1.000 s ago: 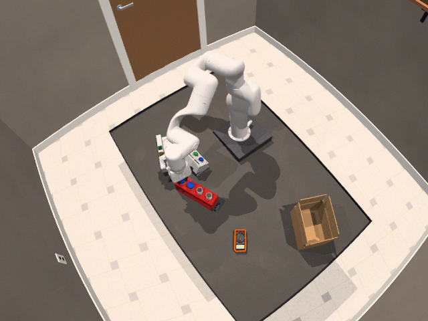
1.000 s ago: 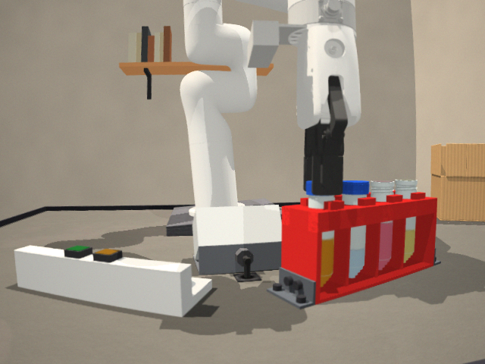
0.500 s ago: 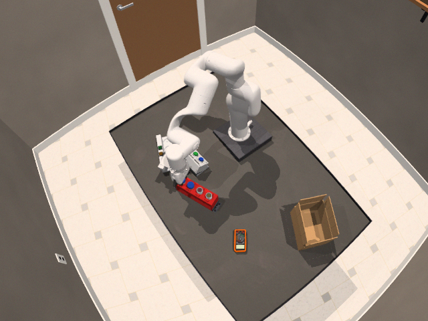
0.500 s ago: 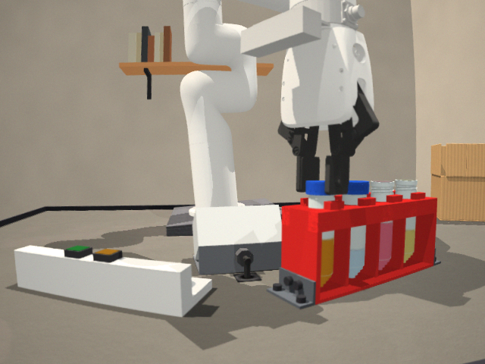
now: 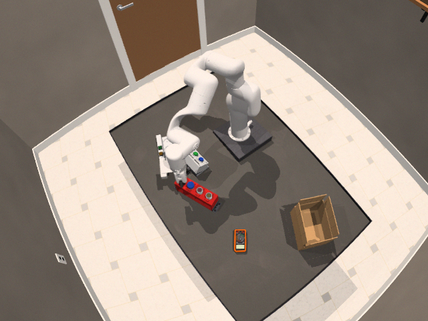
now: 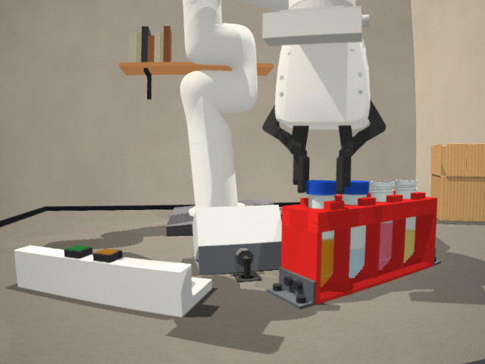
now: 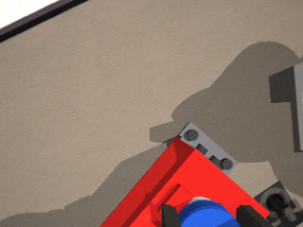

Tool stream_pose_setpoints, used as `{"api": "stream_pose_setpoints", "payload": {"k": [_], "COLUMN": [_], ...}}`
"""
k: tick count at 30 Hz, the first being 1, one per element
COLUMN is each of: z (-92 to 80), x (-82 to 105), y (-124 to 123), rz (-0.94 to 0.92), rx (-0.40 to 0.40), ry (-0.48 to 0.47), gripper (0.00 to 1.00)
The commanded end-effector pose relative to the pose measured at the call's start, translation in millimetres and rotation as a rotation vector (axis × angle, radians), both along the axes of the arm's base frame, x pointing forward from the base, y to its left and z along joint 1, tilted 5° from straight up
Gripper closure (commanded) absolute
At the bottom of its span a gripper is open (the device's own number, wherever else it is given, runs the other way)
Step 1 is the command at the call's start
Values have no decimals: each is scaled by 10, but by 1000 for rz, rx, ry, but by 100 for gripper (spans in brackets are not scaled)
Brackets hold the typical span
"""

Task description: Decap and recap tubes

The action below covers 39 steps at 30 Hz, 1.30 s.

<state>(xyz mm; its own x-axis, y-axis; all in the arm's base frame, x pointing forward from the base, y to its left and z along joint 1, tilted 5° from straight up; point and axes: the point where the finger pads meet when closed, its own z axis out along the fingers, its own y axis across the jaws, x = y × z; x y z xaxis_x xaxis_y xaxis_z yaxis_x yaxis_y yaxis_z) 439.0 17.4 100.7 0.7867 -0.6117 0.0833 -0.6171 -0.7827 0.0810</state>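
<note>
Dark mat (image 5: 262,249), red tube rack (image 6: 376,219), pincer (image 6: 321,183) clamped on blue cap (image 6: 320,186) (end tube).

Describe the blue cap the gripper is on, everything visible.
The blue cap is a short, round, plastic-looking screw cap, upright on the end tube at the red rack's bracket end. The gripper is shut on it, a black finger on each side. A second blue cap stands next to it; the other two tubes are uncapped.
</note>
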Motion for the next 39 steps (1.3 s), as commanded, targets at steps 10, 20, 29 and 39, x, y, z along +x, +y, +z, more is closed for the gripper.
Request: {"api": "stream_pose_setpoints", "payload": {"k": [10, 20, 29, 39], "z": [20, 19, 18, 18], "x": [18, 18, 18, 18], "y": [3, 2, 2, 2], "rz": [83, -166, -566, -964], "rx": [29, 32, 38, 42], "ry": [16, -9, -49, -89], "gripper": [54, 54, 54, 54]}}
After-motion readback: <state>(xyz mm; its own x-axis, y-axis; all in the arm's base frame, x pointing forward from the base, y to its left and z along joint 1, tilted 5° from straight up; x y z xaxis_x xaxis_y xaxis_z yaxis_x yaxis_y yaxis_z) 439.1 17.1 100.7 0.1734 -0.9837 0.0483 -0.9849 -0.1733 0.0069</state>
